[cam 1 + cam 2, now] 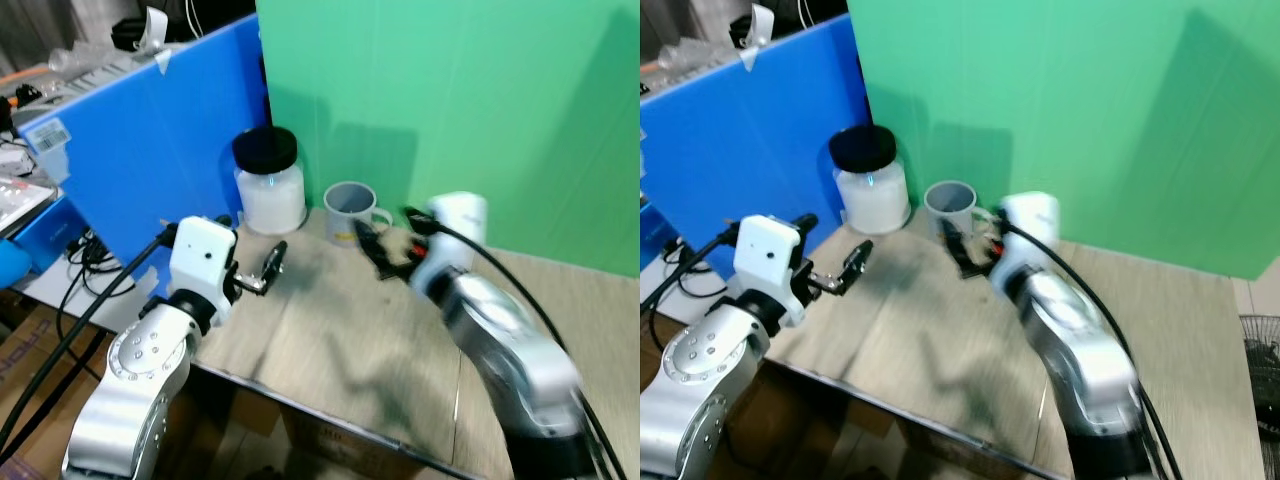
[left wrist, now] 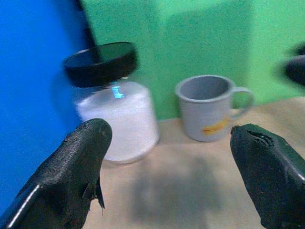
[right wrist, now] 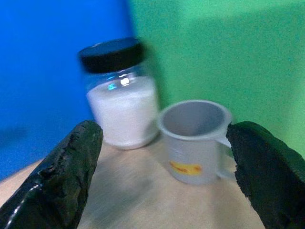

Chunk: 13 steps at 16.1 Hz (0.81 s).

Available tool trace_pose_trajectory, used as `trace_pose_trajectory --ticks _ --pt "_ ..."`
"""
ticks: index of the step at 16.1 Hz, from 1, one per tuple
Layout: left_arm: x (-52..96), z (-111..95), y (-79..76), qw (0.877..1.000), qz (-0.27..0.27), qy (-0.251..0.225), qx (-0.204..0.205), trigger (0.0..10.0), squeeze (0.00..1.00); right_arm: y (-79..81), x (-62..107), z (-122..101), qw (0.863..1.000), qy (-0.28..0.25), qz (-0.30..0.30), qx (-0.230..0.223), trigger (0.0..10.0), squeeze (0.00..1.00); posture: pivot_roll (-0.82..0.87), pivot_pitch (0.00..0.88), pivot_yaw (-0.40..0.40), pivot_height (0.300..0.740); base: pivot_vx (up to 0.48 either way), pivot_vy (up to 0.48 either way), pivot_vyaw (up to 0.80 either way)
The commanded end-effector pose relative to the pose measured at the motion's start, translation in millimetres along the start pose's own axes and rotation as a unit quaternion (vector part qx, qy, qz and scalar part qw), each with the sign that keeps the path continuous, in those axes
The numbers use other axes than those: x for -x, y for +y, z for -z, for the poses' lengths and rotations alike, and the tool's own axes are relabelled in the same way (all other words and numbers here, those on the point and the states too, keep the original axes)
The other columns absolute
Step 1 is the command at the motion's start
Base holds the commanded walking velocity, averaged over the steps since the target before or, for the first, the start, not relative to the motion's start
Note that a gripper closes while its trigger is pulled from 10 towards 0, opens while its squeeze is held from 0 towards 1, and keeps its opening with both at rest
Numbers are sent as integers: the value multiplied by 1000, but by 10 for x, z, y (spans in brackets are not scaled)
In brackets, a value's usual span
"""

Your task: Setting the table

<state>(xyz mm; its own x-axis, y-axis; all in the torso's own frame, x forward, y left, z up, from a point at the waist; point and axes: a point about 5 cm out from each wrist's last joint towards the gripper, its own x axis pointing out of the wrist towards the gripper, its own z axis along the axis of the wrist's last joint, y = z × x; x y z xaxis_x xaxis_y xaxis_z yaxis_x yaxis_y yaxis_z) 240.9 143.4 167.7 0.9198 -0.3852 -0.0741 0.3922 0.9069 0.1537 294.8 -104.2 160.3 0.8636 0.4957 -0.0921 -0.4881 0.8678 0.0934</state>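
Observation:
A grey mug [image 1: 350, 210] with a yellow mark stands at the back of the wooden table [image 1: 330, 340], its handle pointing right. Beside it on the left is a glass jar [image 1: 268, 185] with a black lid and white contents. My right gripper [image 1: 388, 235] is open and hovers just right of and in front of the mug; the right wrist view has the mug [image 3: 195, 138] between its fingers. My left gripper [image 1: 252, 238] is open over the table's left edge, in front of the jar [image 2: 116, 114], with nothing in it.
A blue board [image 1: 160, 150] stands along the table's left side and a green backdrop [image 1: 450, 110] behind it. Cables [image 1: 80, 290] and cluttered boxes lie off the left edge. The table's front edge [image 1: 330, 415] is near.

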Motion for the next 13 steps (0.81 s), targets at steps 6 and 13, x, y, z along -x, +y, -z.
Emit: trace_pose_trajectory --ticks 6,13 --pt "17 1 -166 992 124 19 3 10000 0 -254 -479 125 997 31 -34 66 10000 1000 130 0 75 740 0 0 0" --pt "88 5 -267 984 168 25 49 10000 1000 -549 -671 121 995 52 32 82 10000 1000 131 0 75 740 0 0 0"
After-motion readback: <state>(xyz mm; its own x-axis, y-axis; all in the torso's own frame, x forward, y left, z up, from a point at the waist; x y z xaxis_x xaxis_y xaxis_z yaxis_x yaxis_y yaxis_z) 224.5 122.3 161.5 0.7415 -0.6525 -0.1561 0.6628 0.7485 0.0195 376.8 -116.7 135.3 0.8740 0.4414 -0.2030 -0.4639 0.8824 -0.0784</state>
